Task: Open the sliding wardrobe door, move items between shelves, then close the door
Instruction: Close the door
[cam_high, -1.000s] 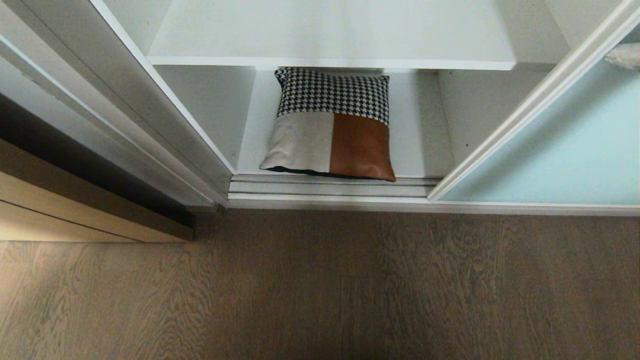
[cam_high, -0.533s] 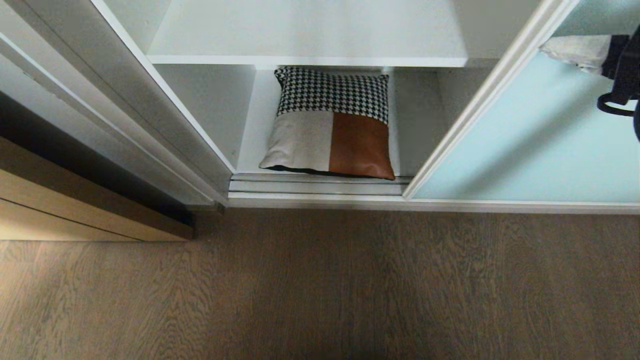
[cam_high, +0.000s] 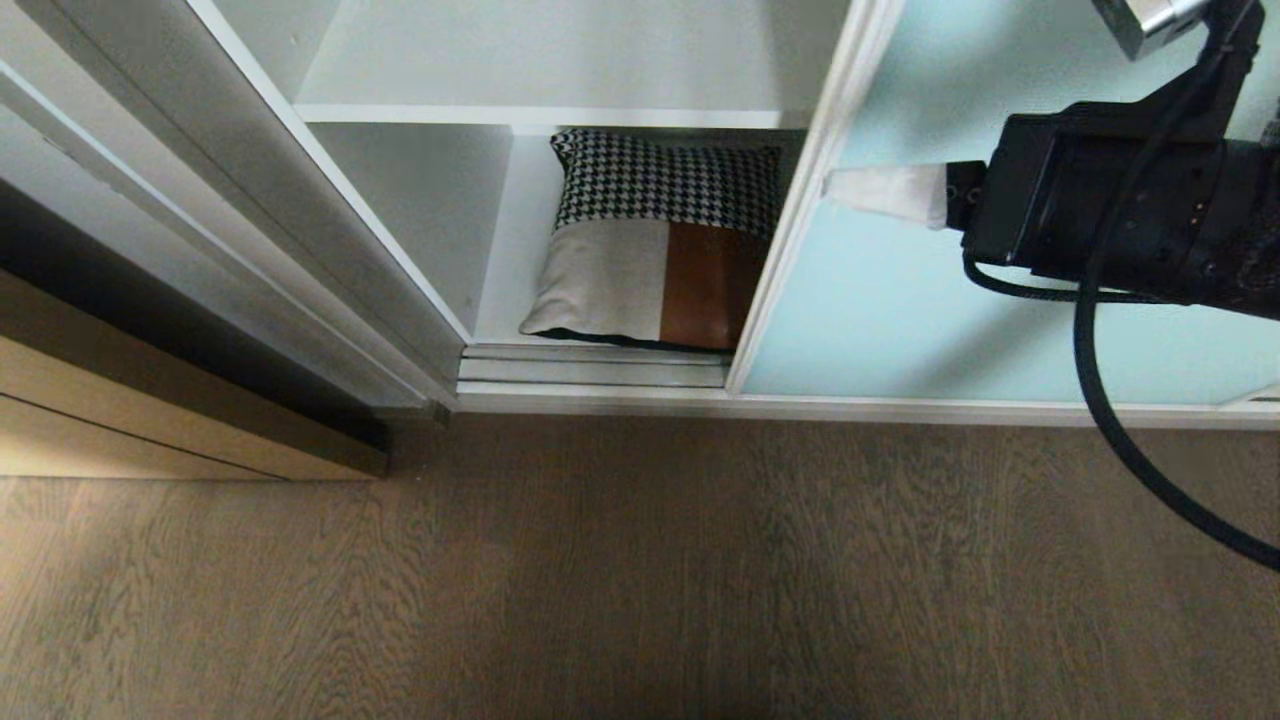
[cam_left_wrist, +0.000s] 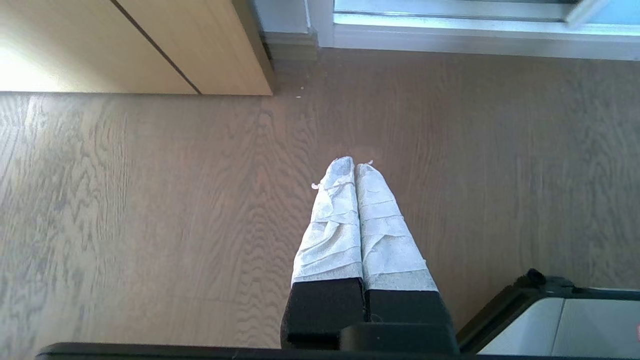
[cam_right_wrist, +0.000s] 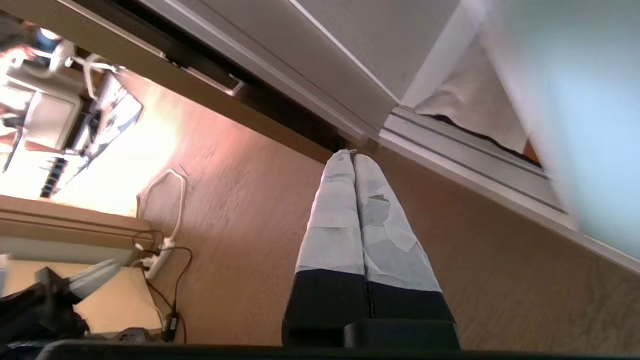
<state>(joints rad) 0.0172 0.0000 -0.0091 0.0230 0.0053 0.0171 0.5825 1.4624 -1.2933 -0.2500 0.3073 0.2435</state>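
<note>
The sliding wardrobe door (cam_high: 1000, 300), a pale aqua panel in a white frame, covers the right of the opening. Its left edge crosses one of the items (cam_high: 640, 250), a cushion-like piece in houndstooth, beige and rust on the bottom shelf (cam_high: 500, 290). An upper shelf (cam_high: 560, 60) lies bare above it. My right gripper (cam_high: 840, 184) is shut and empty, its taped tips at the door's frame edge; whether they touch it I cannot tell. The right wrist view has this gripper (cam_right_wrist: 349, 156) over the floor, beside the blurred door (cam_right_wrist: 565, 100) and the item (cam_right_wrist: 475, 107). My left gripper (cam_left_wrist: 355, 165) hangs shut over the floor.
A tan wooden cabinet (cam_high: 150, 430) stands left of the wardrobe, beside its grey side panel (cam_high: 250, 200). The door track (cam_high: 590, 368) runs along the wardrobe's front. Brown wood-grain floor (cam_high: 640, 580) fills the foreground. A power strip with cables (cam_right_wrist: 160, 250) lies on the floor farther off.
The door has slid left and now hides the item's right side. My right arm came in from the right, travelling left with the door's edge.
</note>
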